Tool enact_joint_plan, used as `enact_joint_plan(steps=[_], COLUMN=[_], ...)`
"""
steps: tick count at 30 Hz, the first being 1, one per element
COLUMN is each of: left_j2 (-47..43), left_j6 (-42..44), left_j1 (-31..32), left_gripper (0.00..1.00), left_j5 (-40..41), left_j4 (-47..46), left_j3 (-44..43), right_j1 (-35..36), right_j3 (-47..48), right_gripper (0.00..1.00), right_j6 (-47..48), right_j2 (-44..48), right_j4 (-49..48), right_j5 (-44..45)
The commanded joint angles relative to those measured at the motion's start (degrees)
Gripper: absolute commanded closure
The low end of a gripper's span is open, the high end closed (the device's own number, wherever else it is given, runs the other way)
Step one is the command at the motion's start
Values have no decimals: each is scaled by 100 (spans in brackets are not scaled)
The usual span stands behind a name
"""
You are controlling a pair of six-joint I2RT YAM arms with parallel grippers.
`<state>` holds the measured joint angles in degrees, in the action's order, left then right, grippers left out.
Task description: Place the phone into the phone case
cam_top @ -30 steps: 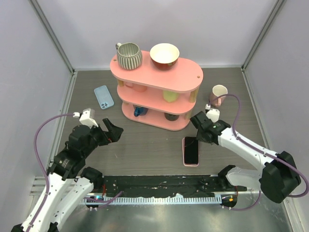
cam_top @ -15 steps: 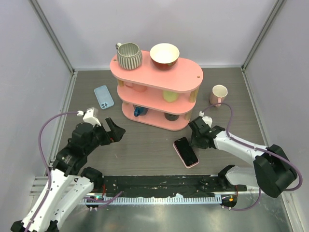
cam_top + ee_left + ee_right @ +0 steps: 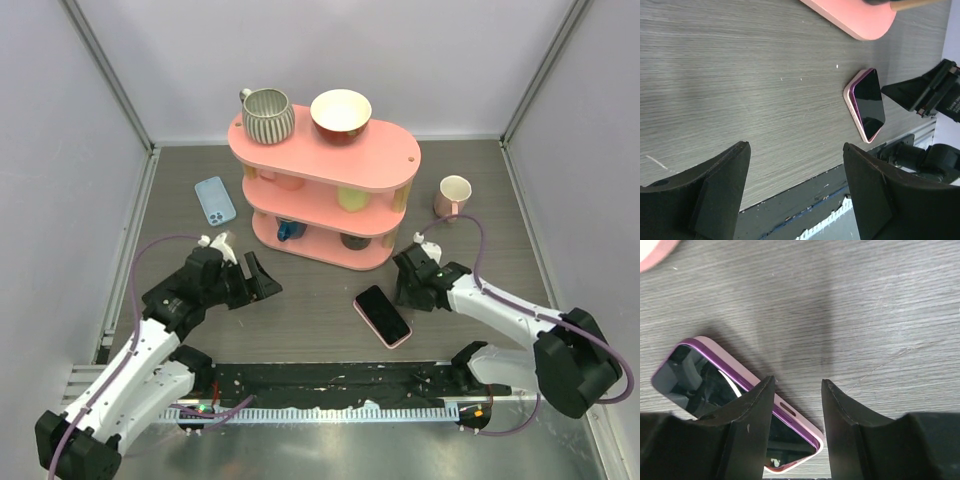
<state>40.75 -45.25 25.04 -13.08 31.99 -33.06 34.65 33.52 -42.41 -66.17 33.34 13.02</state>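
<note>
A dark-screened phone point(image 3: 381, 315) with a purple rim lies flat in a pink case on the wood table, turned diagonally. It also shows in the left wrist view point(image 3: 867, 102) and the right wrist view point(image 3: 700, 380). A light blue phone-shaped piece point(image 3: 215, 200) lies at the back left. My right gripper point(image 3: 408, 287) sits low at the phone's right edge; its fingers point(image 3: 798, 381) are narrowly apart and empty, the left one over the case's rim. My left gripper point(image 3: 255, 280) is wide open and empty point(image 3: 796, 190), left of the phone.
A pink three-tier shelf point(image 3: 395, 160) stands at the back centre, with a striped mug point(image 3: 268, 115) and a bowl point(image 3: 341, 113) on top. A cream cup point(image 3: 454, 195) stands at its right. A black rail point(image 3: 330, 385) runs along the front edge.
The phone in its pink case has turned from straight to diagonal and shifted slightly left. My left gripper has moved right towards the middle. My right gripper has dropped beside the phone.
</note>
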Motion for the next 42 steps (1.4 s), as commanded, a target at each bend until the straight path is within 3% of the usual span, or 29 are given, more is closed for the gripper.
enact_joint_plan(steps=[1,7,14,20,22,23,24,27,29,30,36,39,42], left_j2=[-129,3,249,442,512,556,583,723,803,829,1057,1075,1101], left_j6=[-553,-941,-897,-906,-941,-994,-1011,-1021,-977,-898,-1029,-1021,-994], left_j1=[282,546,546,555,555,564,572,686,757,792,810,810,810], left_gripper=[22,25,27,31,35,40,52,61,57,48,47,45,44], left_j5=[-318,-239,-107,-203,-238,-265,-335,-318,-292,-274,-230,-20,113], left_j4=[-929,-1326,-1300,-1353,-1441,-1493,-1607,-1678,-1696,-1757,-1836,-1670,-1555], left_j3=[316,616,581,704,792,818,845,898,898,906,828,757,696], right_j1=[41,541,2018,2327,2327,2344,2327,2327,2327,2327,2423,2607,2862], right_j3=[7,-205,-162,129,137,146,146,242,462,506,375,235,-124], right_gripper=[52,52,52,52,52,51,51,50,48,47,43,50,63], right_j6=[14,-556,-2033,-2122,-1878,-1693,-1500,-796,-838,-839,-699,-724,-1012], right_j2=[-300,-10,-702,-898,-705,-661,-643,-704,-792,-766,253,789,1202], right_j4=[15,-319,-1593,-1313,-1260,-1338,-1548,-1447,-990,-613,-14,312,60], right_j5=[-105,-431,-309,262,561,631,658,579,833,852,106,-167,-650])
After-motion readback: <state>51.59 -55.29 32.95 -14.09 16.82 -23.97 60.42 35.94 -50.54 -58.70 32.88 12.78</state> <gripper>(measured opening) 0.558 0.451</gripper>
